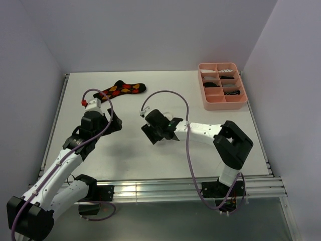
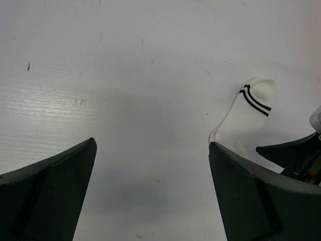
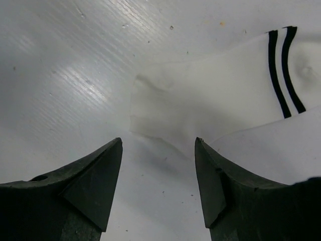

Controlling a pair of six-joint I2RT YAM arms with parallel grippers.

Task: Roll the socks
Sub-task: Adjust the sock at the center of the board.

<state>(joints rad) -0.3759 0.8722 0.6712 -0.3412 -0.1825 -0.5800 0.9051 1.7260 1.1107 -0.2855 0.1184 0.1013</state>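
- Table: the argyle sock lies flat at its far side, unrolled.
- White sock: flat between my 2 arms, its plain end just ahead of my right gripper.
- Both grippers are parted, holding nothing; my left gripper hovers beside the sock.
- I'd pinch the plain end squarely, then roll toward the striped cuff.

Left hand raised, right hand low, angled toward each other — jaws parted.
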